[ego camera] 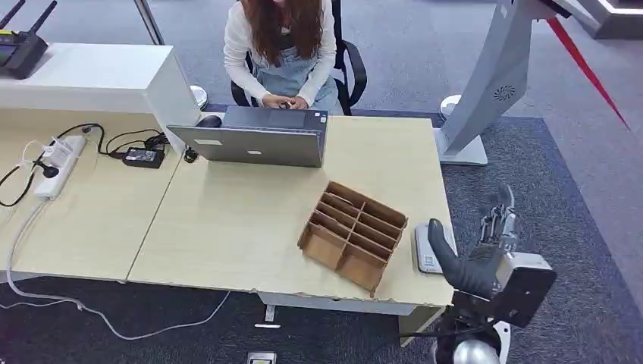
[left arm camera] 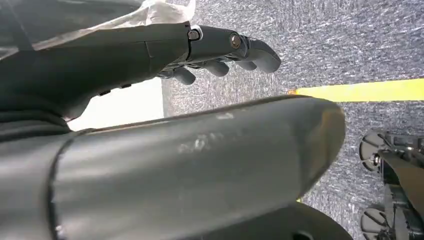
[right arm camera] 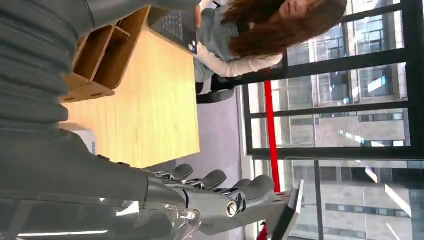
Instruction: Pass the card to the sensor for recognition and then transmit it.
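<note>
Grey carpet ran under a pale wooden table [ego camera: 227, 220] in an office. At 9 o'clock on it lay a white power strip [ego camera: 57, 163] with cables and a black power adapter [ego camera: 144, 157]. At 10 o'clock stood a white counter [ego camera: 91, 76] with a black antenna box [ego camera: 21, 49] on it. At 12 o'clock a grey laptop [ego camera: 254, 140] sat open, its back to the camera, with a dark mouse [ego camera: 208, 121] just beside it. A person [ego camera: 284, 45] sat behind it, hands together at its front edge.

Right of centre a cardboard divider box [ego camera: 352, 235] lay on the table, its slots open upward. At its 3 o'clock, just beside it at the table edge, lay a flat pale sensor pad [ego camera: 426, 254]. Could not tell where the card was.

At 4 o'clock the right hand [ego camera: 481, 250] was raised beside the table's right edge, near the sensor pad, thumb towards it. The hand did not touch the pad. In the right wrist view its fingers [right arm camera: 215, 179] were apart, lightly curled, and held nothing. At 1 o'clock a grey stand [ego camera: 493, 83] stood on the carpet.

In the left wrist view the left hand [left arm camera: 210, 42] hung over carpet with a yellow line [left arm camera: 365, 91]. Its fingers [left arm camera: 257, 52] lay side by side, loosely curled, with nothing in them.
</note>
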Robot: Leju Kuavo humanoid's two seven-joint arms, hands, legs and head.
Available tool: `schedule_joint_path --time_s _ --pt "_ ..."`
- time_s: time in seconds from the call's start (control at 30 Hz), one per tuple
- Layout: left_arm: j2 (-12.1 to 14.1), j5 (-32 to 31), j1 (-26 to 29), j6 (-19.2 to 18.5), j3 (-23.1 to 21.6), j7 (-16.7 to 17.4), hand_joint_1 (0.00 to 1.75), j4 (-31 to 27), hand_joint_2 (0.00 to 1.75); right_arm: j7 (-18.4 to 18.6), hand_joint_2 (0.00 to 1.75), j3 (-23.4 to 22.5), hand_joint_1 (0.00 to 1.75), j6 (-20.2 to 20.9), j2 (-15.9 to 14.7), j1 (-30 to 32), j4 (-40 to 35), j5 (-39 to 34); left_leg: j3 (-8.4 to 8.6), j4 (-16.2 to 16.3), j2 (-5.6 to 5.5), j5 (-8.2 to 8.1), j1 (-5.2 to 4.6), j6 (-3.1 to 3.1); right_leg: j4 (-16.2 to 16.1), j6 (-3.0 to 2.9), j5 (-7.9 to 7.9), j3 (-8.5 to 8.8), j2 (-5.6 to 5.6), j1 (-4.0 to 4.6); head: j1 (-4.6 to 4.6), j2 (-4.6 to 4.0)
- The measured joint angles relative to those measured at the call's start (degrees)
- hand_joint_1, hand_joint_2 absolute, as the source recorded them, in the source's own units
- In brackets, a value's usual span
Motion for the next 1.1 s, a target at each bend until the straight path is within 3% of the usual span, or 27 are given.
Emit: schedule_joint_path --time_s 0.5,0.53,0.57,0.67,1.1 --pt "0.0 0.0 0.0 0.0 0.02 0.0 0.0 0.0 0.0 0.0 1.75 -0.07 0.0 0.0 0.07 0.1 -0.02 0.0 -0.01 0.0 0.0 0.0 0.0 0.0 0.0 0.0 0.0 0.0 0.0 0.0 0.0 0.0" --pt "0.0 -0.1 0.0 -0.02 0.02 0.0 0.0 0.0 0.0 1.17 1.75 -0.07 0.0 0.59 0.09 0.08 0.0 1.0 -0.04 -0.01 0.0 0.0 0.0 0.0 0.0 0.0 0.0 0.02 0.0 0.0 0.0 0.0" --pt "0.0 -0.68 0.0 -0.46 0.0 0.0 0.0 0.0 0.0 4.91 1.75 0.15 0.0 2.79 0.07 -0.14 0.22 4.52 -0.08 -0.03 0.0 0.0 0.0 0.0 0.0 0.0 0.0 0.02 0.0 0.0 0.0 0.0" --pt "0.06 -2.03 -0.36 -1.97 0.0 -0.11 0.0 0.0 0.0 21.11 1.75 2.14 0.0 5.99 0.52 -2.23 4.74 15.25 -0.06 -0.03 0.02 0.01 0.01 0.0 0.0 -0.01 0.01 0.03 0.0 0.02 0.0 0.0" --pt "0.18 -2.36 -0.51 -2.29 0.0 -0.2 0.0 0.0 0.0 20.63 1.75 5.9 0.0 5.55 1.44 -4.11 13.71 15.56 -0.11 -0.02 -0.15 0.04 -0.01 0.0 0.0 0.0 -0.01 0.0 -0.17 0.0 0.0 0.0"
